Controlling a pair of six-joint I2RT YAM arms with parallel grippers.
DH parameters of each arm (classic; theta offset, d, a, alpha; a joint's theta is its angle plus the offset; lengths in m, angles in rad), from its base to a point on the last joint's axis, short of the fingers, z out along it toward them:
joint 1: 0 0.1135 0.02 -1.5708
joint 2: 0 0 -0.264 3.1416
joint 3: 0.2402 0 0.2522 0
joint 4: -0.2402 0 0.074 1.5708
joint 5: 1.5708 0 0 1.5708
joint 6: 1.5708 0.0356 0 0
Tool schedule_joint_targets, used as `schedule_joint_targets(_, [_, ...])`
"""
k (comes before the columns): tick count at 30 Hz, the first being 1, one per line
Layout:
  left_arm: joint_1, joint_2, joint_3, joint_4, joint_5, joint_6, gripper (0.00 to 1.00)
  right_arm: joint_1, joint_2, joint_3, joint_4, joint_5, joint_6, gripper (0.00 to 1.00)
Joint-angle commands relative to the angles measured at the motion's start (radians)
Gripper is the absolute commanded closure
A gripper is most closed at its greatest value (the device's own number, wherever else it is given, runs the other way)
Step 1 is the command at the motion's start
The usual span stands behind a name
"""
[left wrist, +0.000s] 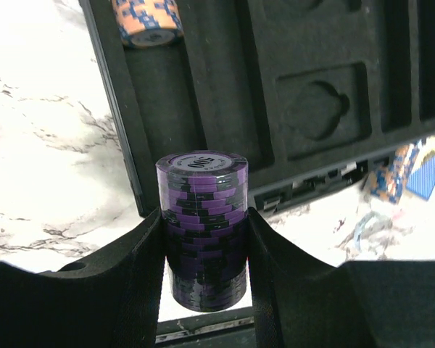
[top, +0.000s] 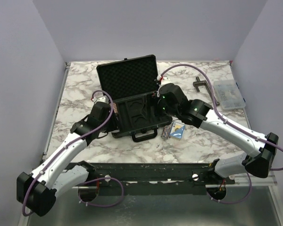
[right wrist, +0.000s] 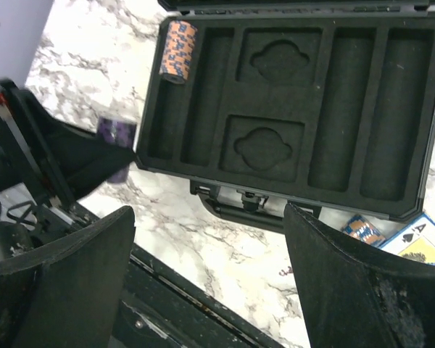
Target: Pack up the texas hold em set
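Left gripper [left wrist: 203,225] clamps a purple stack [left wrist: 201,188], its top chip reading "500" upside down, off the near-left corner of the open case [top: 134,115], which lies mid-table. Right gripper [right wrist: 210,217] gapes above. An orange stack [right wrist: 177,49] fills the leftmost slot's far end. The deck [right wrist: 420,243] is cut off.

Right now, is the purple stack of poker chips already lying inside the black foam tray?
No, the purple stack is held by the left gripper, outside the black foam tray.

Tray [right wrist: 275,101] slots open; orange chip stack [right wrist: 178,51] blocks leftmost slot's far end; lid [top: 127,77] probably bars rear.
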Motion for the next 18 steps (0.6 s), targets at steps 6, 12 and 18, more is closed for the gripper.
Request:
schedule_joint_targets(6, [0.038,0.202,0.163,0.032,-0.116,-0.078,1.00,0.004,-0.064,-0.073,-0.009,0.023,-0.014,0.14])
schedule_joint_targets(12, [0.044,0.298,0.191,0.031,-0.101,-0.063,1.00,0.004,-0.080,-0.096,-0.006,0.021,-0.016,0.14])
schedule_joint_targets(18, [0.049,0.386,0.211,0.032,-0.108,-0.045,1.00,0.004,-0.090,-0.107,-0.009,0.017,-0.018,0.14])
